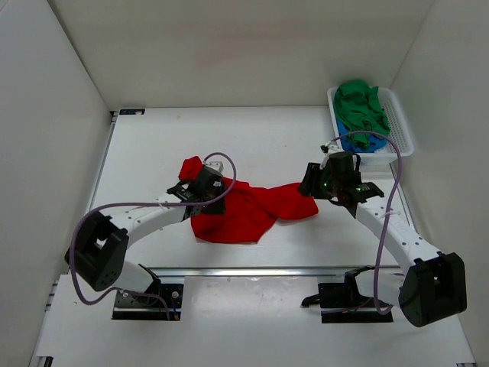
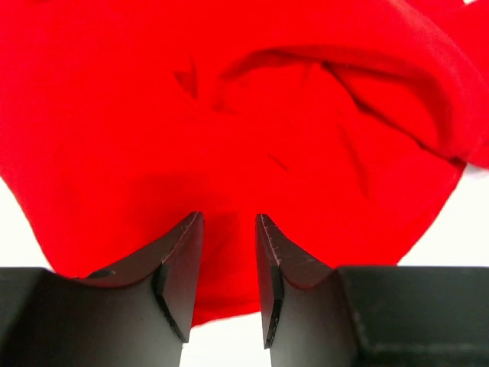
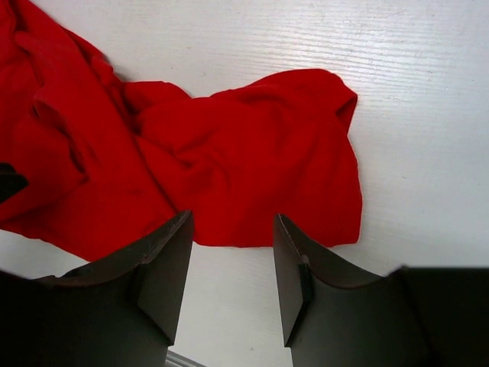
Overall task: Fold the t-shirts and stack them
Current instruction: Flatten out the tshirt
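The red t-shirt (image 1: 244,210) lies crumpled on the white table between the arms. My left gripper (image 1: 200,183) hovers over its left part, jaws open, red cloth (image 2: 229,138) filling the left wrist view. My right gripper (image 1: 312,182) is open and empty just beside the shirt's right end (image 3: 260,168), with bare table between the fingers. The green t-shirt (image 1: 361,107) is heaped in the white basket (image 1: 399,122) at the back right, with the blue t-shirt (image 1: 356,143) peeking out under it.
White walls enclose the table on the left, back and right. A metal rail (image 1: 252,270) runs across the near side in front of the arm bases. Purple cables loop above both arms.
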Available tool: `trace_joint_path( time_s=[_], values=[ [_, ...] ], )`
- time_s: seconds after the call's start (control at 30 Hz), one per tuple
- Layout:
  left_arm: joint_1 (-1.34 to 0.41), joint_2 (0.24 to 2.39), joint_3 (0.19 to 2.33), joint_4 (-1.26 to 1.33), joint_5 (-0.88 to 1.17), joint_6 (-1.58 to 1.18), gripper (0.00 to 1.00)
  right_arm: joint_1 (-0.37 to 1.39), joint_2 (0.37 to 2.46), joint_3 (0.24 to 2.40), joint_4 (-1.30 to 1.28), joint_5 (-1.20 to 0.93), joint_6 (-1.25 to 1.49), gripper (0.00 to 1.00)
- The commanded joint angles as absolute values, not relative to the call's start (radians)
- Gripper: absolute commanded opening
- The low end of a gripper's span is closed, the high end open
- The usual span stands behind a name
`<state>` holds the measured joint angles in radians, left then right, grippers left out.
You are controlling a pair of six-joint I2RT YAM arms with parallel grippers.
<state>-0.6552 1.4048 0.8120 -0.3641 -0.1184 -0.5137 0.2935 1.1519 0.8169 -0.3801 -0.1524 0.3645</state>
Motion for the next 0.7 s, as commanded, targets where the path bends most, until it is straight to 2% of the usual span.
trace_joint_path(
  time_s=[0.0,0.37,0.57,0.63,0.67],
  values=[
    [-0.675,1.443,0.870,-0.322,-0.155,-0.544,0.45,0.287,1.134,0.808,-0.307,-0.176,0.365,0.43],
    [-0.736,1.641,0.934,-0.311,-0.201,-0.586,0.48,0.269,1.150,0.739,-0.259,-0.155,0.371,0.45],
    [-0.744,1.684,0.942,-0.301,-0.227,-0.601,0.49,0.250,1.140,0.707,-0.252,-0.153,0.361,0.51],
    [-0.742,1.700,0.946,-0.304,-0.224,-0.607,0.38,0.252,1.143,0.704,-0.249,-0.144,0.362,0.56],
    [-0.742,1.706,0.948,-0.302,-0.219,-0.606,0.23,0.252,1.140,0.700,-0.255,-0.126,0.371,0.66]
  ],
)
